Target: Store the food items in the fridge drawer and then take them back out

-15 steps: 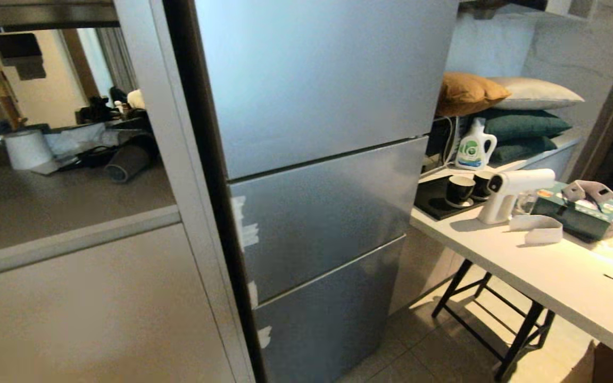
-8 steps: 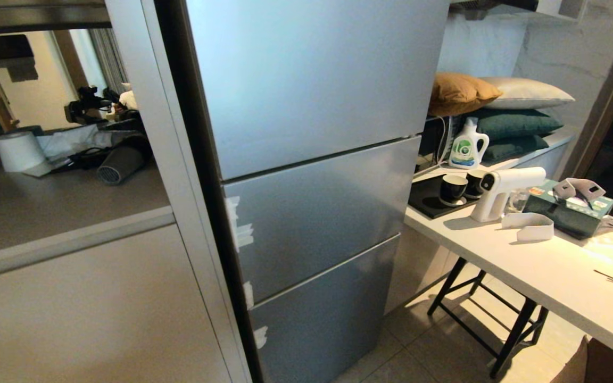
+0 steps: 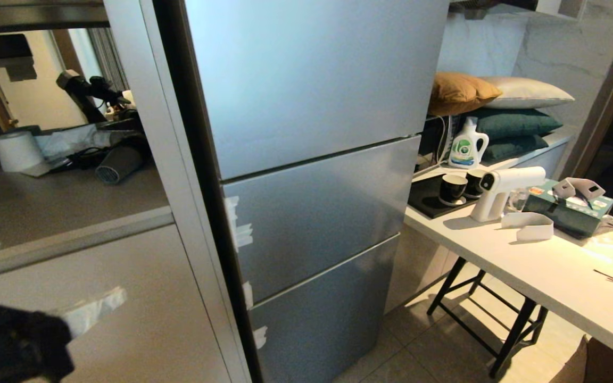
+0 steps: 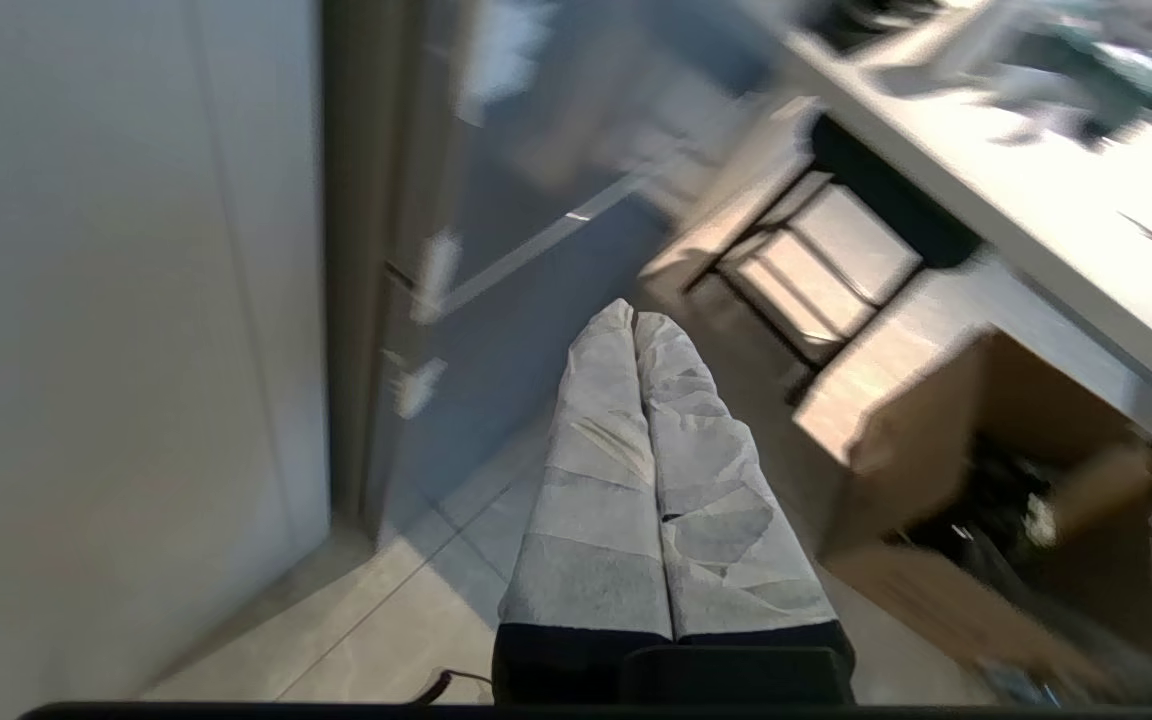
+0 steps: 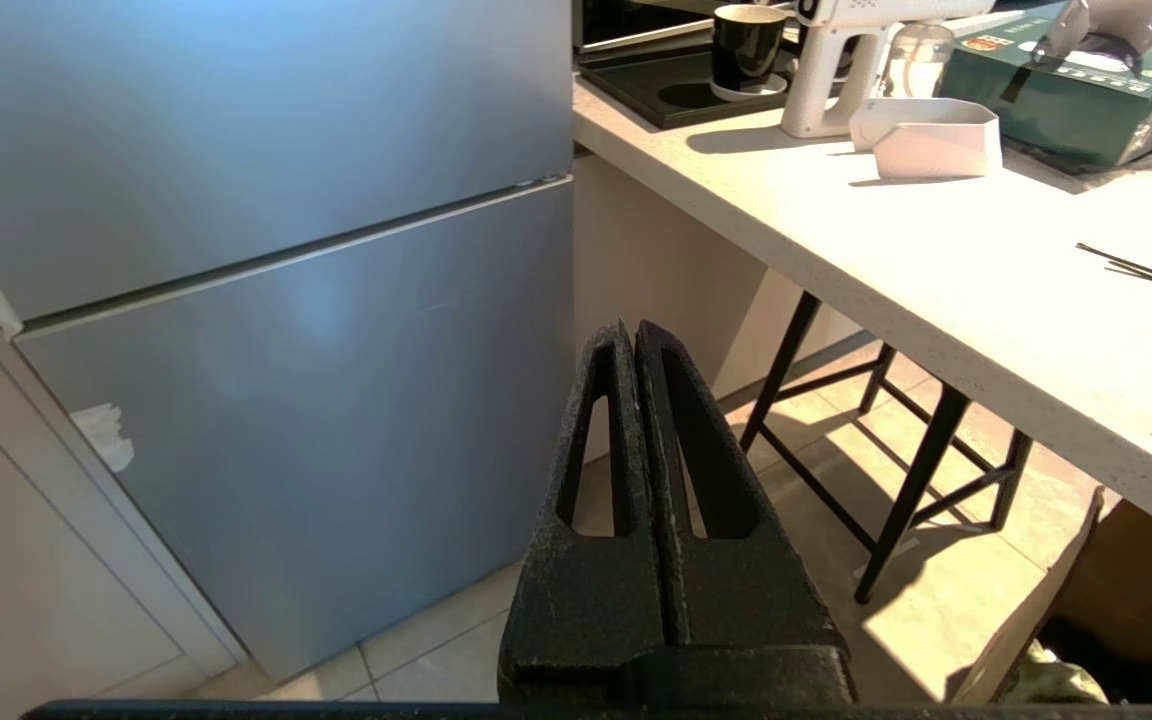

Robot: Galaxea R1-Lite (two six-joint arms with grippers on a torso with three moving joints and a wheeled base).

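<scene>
The left gripper (image 3: pixel 91 308) has just risen into the head view's lower corner — fingers (image 4: pixel 596 400) pressed shut, holding nothing. The fridge (image 3: pixel 312 175) is closed; drawer and food items are unseen. The right gripper (image 5: pixel 633 345) hangs shut — opening the fridge likely comes first.

You can read no lettering anywhere here. The detergent bottle (image 3: pixel 466 147) and the green tissue box (image 3: pixel 570 210) carry labels, but their print is too small to read.
</scene>
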